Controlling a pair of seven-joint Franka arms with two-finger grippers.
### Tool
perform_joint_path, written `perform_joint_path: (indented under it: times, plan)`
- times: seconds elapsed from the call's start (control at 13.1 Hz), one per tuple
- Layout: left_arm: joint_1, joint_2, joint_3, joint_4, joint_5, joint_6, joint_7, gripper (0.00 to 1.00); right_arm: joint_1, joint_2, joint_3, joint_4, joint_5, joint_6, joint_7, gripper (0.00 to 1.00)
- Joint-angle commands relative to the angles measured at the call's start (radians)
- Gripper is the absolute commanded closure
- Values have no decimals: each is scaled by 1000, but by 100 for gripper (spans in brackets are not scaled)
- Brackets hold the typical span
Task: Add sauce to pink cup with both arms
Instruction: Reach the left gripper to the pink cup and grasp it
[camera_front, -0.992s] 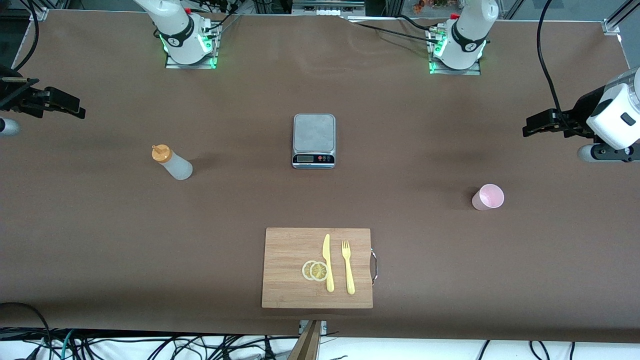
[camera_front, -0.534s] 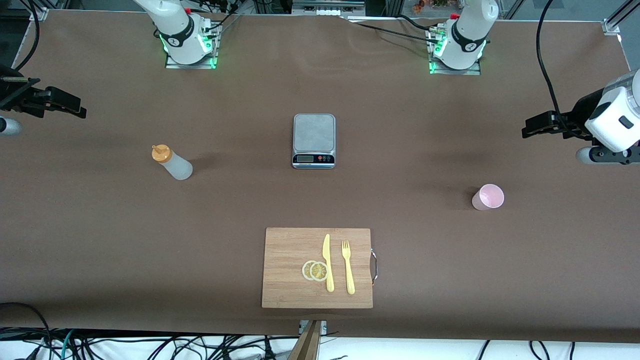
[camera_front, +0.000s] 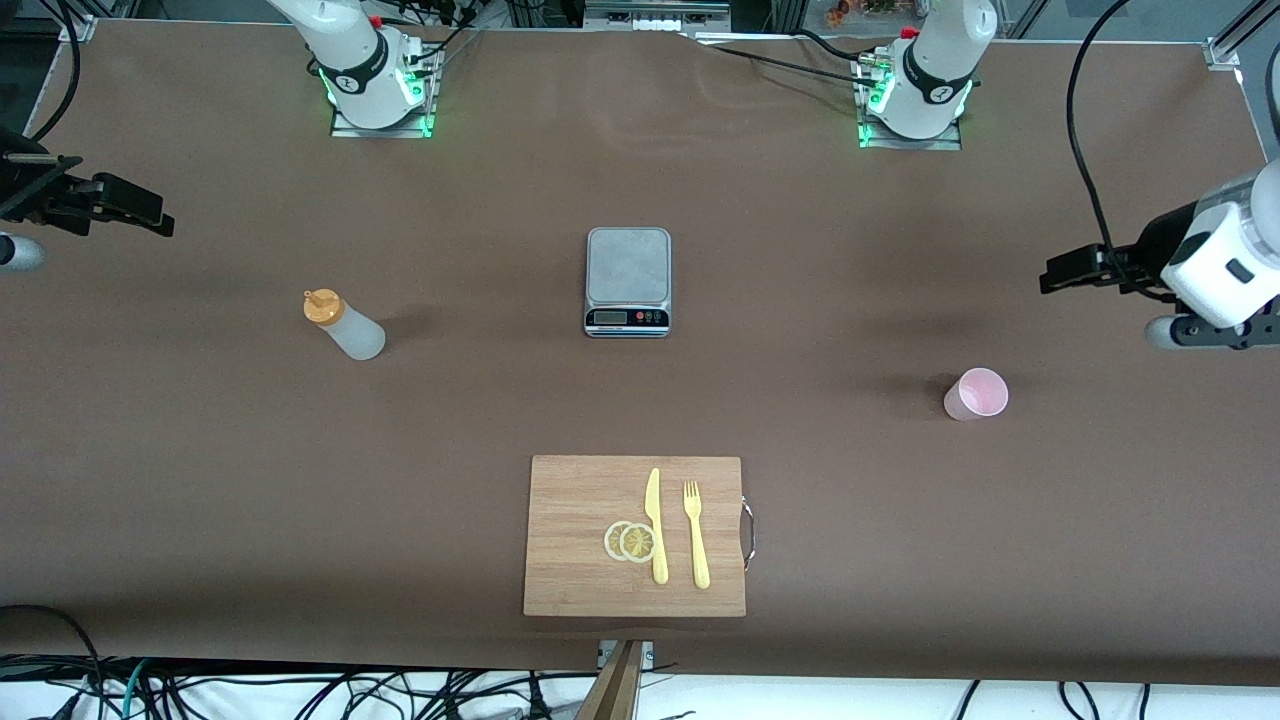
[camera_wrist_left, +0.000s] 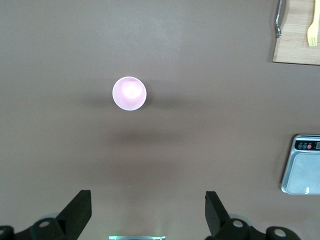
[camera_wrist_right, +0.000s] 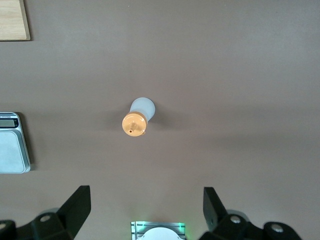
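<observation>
Right now I have both hands spread wide and holding nothing: the left hand (camera_front: 1062, 271) up over the bench (camera_front: 800, 500) near the pink cup (camera_front: 976, 393), the right hand (camera_front: 130, 207) near the upright sauce bottle (camera_front: 343, 324).

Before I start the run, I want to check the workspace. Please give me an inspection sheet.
Surface: brown table, no spills seen.
Job's things: sauce bottle upright, capped, toward the right arm's end; pink cup upright, looks empty, toward the left arm's end.
Clutter: kitchen scale; cutting board with knife, fork, two lemon slices.
Hands: left hand open, in the air; right hand open, in the air.
Cables: loose bundle off the table's nearest edge.
Surroundings: equipment behind the table's far edge; wooden-coloured stand at the near edge.
</observation>
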Motion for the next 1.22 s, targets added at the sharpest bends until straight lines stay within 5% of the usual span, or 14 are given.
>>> perform_joint_path:
  times: [0.0, 0.46, 0.69, 1.14]
  plan:
    - [9, 9, 1, -90, 48, 67, 72, 0, 1, -4, 1, 14, 11, -19, 6, 1]
    - [77, 52, 8, -304, 76, 367, 175, 0, 1, -4, 1, 14, 13, -19, 6, 1]
    - [102, 167, 8, -322, 75, 533, 250, 0, 1, -4, 1, 14, 13, -19, 6, 1]
    - [101, 214, 11, -430, 75, 773, 262, 1, -1, -4, 0, 14, 13, -20, 6, 1]
